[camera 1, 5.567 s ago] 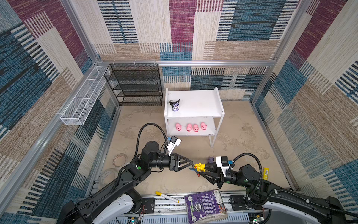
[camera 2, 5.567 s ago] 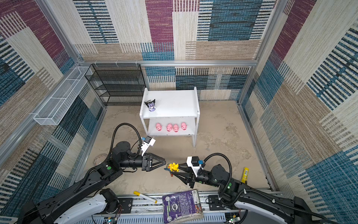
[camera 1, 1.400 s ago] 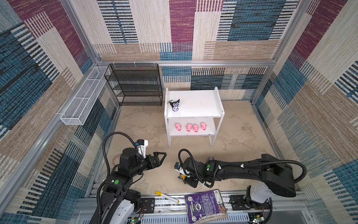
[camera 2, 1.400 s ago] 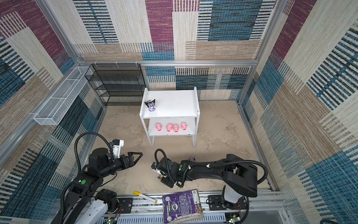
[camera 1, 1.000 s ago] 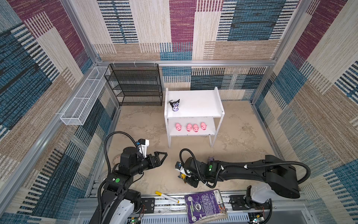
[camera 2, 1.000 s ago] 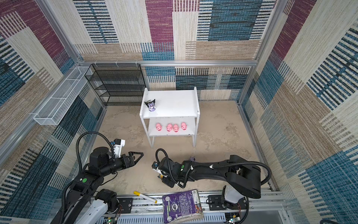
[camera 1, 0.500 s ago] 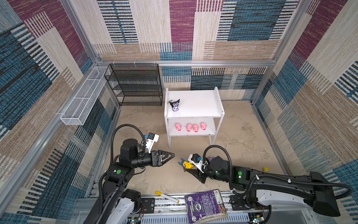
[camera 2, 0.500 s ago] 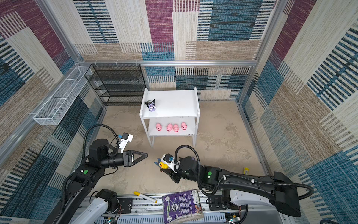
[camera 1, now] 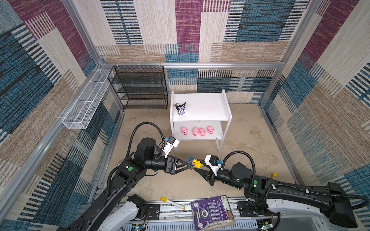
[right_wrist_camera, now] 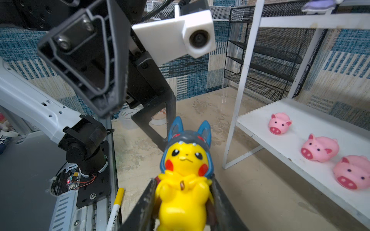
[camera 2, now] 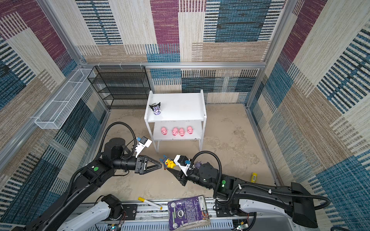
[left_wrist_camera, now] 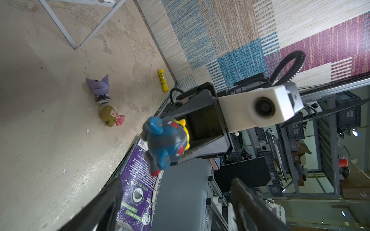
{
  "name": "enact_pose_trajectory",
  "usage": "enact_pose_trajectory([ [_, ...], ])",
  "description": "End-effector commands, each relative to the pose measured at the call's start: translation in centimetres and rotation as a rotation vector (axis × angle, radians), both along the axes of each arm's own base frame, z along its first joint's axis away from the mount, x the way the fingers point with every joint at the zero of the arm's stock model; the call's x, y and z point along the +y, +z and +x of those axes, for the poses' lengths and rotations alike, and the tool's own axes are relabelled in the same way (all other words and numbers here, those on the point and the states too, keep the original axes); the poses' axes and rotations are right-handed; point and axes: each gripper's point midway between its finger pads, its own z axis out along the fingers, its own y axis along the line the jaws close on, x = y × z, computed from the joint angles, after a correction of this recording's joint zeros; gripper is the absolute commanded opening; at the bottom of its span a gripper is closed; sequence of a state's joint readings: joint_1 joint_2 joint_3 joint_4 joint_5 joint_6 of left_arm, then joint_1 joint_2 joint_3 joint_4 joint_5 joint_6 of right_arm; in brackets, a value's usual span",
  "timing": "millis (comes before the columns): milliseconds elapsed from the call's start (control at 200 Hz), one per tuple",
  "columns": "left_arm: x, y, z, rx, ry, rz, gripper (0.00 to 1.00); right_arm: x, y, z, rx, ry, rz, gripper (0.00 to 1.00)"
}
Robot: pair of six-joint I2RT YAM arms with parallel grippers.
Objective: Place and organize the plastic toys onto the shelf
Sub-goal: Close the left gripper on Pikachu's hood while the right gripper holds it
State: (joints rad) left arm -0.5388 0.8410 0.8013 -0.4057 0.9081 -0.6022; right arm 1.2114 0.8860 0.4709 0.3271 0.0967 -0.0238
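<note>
Right wrist view: likely handover, right gripper [right_wrist_camera: 183, 181] clamped on yellow toy [right_wrist_camera: 185, 160]; left gripper [camera 1: 189, 166] jaws apart; next: close on it, then shelf [camera 1: 202, 108].

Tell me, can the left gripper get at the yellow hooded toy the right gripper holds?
Probably yes. The left gripper is open and faces the yellow hooded toy with nothing between; the right gripper clamps only its lower body, head exposed.

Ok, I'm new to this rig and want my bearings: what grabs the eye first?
The yellow blue-hooded toy, clamped in the right hand in front of the shelf, hangs close to the open left hand. On the shelf's lower board, four pink pigs stand in a row.
</note>
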Motion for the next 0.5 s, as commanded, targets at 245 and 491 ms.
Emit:
enact_pose_trajectory([
  [245,-1.8,0.4,1.3,-0.045,-0.007,0.048,0.68,0.4,1.8,-0.5,-0.055,0.035,0.059,0.30],
  [491,-3.0,0.5,1.1,-0.041,-0.037,0.060,0.56,0.4,1.5,-0.1,-0.064,-0.005,0.044,0.29],
])
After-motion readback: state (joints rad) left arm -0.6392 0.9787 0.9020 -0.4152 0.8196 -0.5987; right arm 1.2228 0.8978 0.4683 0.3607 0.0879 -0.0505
